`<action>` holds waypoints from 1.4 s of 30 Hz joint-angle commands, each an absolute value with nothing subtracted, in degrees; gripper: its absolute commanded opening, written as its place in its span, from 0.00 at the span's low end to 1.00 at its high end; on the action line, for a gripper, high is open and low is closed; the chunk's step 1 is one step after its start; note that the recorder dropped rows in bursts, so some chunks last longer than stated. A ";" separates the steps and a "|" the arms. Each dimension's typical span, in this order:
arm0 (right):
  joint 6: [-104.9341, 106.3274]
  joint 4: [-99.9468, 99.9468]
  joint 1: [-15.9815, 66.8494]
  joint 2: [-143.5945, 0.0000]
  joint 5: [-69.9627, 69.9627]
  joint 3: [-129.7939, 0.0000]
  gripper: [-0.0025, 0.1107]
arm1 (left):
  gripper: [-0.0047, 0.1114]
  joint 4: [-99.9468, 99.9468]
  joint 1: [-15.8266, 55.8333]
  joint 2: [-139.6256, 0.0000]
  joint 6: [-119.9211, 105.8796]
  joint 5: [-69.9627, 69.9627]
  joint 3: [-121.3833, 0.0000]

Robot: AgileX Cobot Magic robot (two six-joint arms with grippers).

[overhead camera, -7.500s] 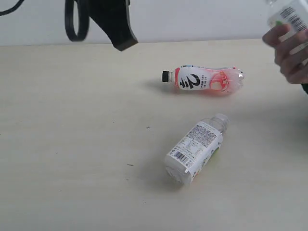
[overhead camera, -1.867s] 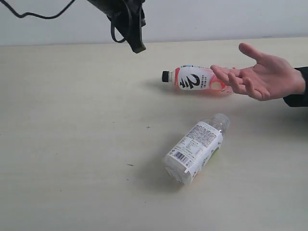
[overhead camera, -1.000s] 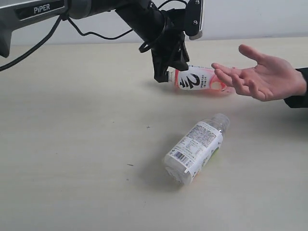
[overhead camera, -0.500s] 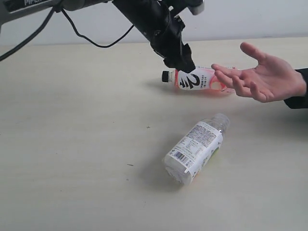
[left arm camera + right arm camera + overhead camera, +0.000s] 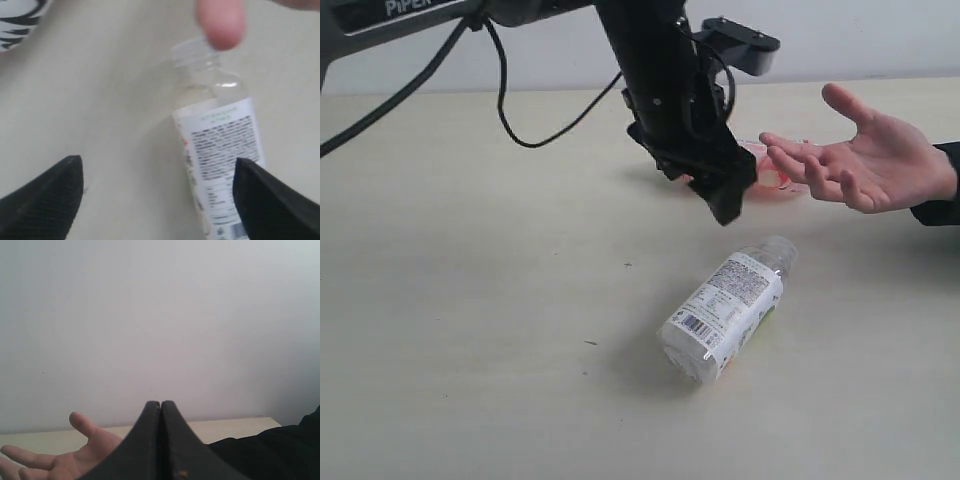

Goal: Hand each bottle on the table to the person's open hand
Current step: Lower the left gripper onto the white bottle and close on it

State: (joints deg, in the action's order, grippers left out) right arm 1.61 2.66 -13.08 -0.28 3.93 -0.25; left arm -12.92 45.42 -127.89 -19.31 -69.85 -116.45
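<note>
Nearer white-label bottle (image 5: pixel 725 305), left gripper (image 5: pixel 157 162) now spread wide, past pink bottle (image 5: pixel 15 22), right gripper (image 5: pixel 161 406) clenched

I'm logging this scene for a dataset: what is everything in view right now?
white-labelled bottle: one, clear, lying on its side mid-table
pink bottle: one, black-and-white print, lying farther back, mostly hidden behind the left arm
table: one, pale beige, under everything
cables: two, black, hanging from the left arm
person's hand: one, open, palm up, on the right
left claw: one, black, open, above the bottles
right claw: one, black, shut, seen only in its wrist view
</note>
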 commanded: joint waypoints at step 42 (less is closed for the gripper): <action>1.76 2.85 -13.36 0.00 4.07 0.00 0.02 | 0.05 -7.52 52.52 -128.48 -17.64 -69.47 -106.03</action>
State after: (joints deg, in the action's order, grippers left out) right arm 1.61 2.89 -13.08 -0.28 3.93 -0.25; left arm -8.41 52.60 -130.64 -17.97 -66.88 -104.30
